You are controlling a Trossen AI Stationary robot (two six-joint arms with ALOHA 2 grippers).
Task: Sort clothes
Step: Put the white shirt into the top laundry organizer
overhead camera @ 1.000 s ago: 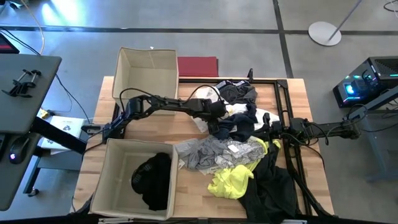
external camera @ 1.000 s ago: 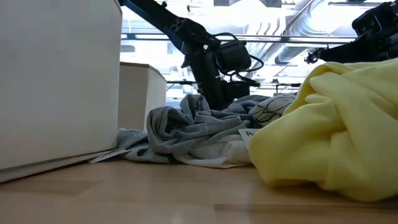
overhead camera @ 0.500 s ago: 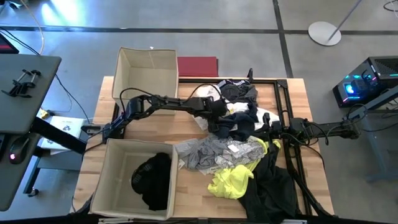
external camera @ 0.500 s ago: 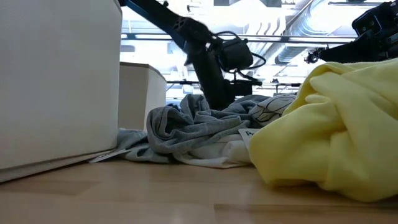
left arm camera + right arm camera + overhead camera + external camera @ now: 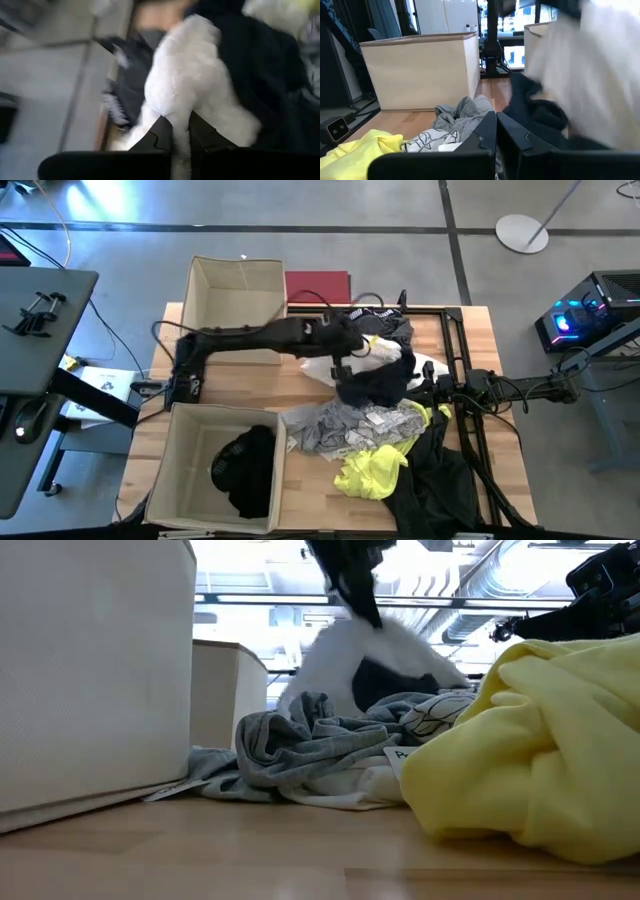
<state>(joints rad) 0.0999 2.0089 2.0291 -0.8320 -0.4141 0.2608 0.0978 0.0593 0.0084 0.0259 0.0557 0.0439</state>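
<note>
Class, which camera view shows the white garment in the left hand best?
The left wrist view: the white garment fills it, pinched in the left hand. The high view shows a small patch, the low view a blurred hanging shape, the right wrist view a blur.

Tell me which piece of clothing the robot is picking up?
The white garment, pinched in the left end effector and lifted. The grey, yellow and black ones lie on the table.

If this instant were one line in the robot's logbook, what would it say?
left gripper: shut on white garment, lifting it | right gripper: shut, idle | near box: black garment
</note>
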